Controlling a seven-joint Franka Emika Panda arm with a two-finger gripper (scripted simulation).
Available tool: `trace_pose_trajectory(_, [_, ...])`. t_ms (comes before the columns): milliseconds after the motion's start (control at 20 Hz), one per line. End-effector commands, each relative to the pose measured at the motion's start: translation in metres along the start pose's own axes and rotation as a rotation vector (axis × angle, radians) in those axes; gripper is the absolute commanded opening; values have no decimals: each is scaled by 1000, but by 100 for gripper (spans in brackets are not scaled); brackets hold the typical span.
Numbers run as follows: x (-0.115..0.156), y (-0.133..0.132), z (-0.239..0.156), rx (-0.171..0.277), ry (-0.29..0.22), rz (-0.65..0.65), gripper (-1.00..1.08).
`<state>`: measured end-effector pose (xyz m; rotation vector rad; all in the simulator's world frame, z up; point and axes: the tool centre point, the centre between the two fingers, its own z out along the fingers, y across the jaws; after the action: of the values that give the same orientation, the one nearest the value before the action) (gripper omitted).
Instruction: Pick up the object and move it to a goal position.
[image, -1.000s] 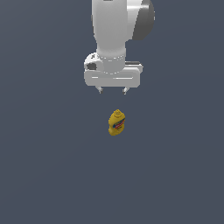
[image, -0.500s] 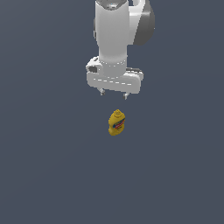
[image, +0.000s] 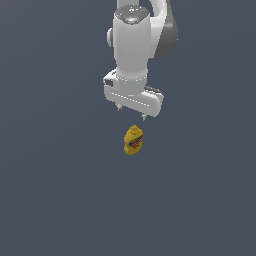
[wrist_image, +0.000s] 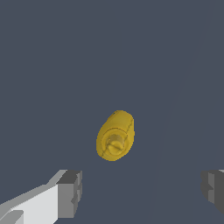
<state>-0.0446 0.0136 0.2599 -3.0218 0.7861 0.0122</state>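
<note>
The object is a small yellow squeeze bottle (image: 133, 140) with a pointed yellow cap and a red-and-blue label, standing upright on the dark grey floor. My white gripper (image: 132, 113) hangs just above and slightly behind it, jaws open wide and empty, rotated a little. In the wrist view the bottle (wrist_image: 115, 135) shows from above, cap toward the camera, lying ahead of the gap between my two grey fingertips (wrist_image: 70, 193), not between them.
The dark grey floor (image: 60, 200) spreads flat all around the bottle. No other objects or obstacles show in either view.
My gripper has come down toward the bottle, shifted slightly to the exterior view's right and turned a little. The bottle has not moved.
</note>
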Motion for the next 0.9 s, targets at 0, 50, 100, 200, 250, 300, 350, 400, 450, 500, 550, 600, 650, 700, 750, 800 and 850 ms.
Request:
trace_pose_trajectory(0, [0,-2,5,-2,1,61,100])
trace_pose_trajectory(50, [1,-3,6,-2,2,85,100])
trace_pose_trajectory(100, [1,-3,8,-3,3,109,100])
trace_pose_trajectory(200, [1,-5,12,-5,4,156,100])
trace_pose_trajectory(250, [1,-6,14,-5,5,180,100])
trace_pose_trajectory(300, [1,-6,16,-6,5,204,100])
trace_pose_trajectory(350, [1,-7,17,-6,6,227,100])
trace_pose_trajectory(400, [1,-8,19,-7,7,251,100])
trace_pose_trajectory(450, [2,-9,21,-8,7,275,100])
trace_pose_trajectory(500, [2,-9,23,-8,8,298,100])
trace_pose_trajectory(550, [2,-10,25,-9,9,321,100])
trace_pose_trajectory(600, [2,-11,26,-9,10,342,100])
trace_pose_trajectory(650, [2,-11,28,-10,10,362,100])
trace_pose_trajectory(700, [2,-12,29,-10,11,380,100])
trace_pose_trajectory(750, [2,-12,31,-11,12,398,100])
trace_pose_trajectory(800, [2,-13,32,-11,12,414,100])
trace_pose_trajectory(850, [2,-13,33,-11,13,429,100])
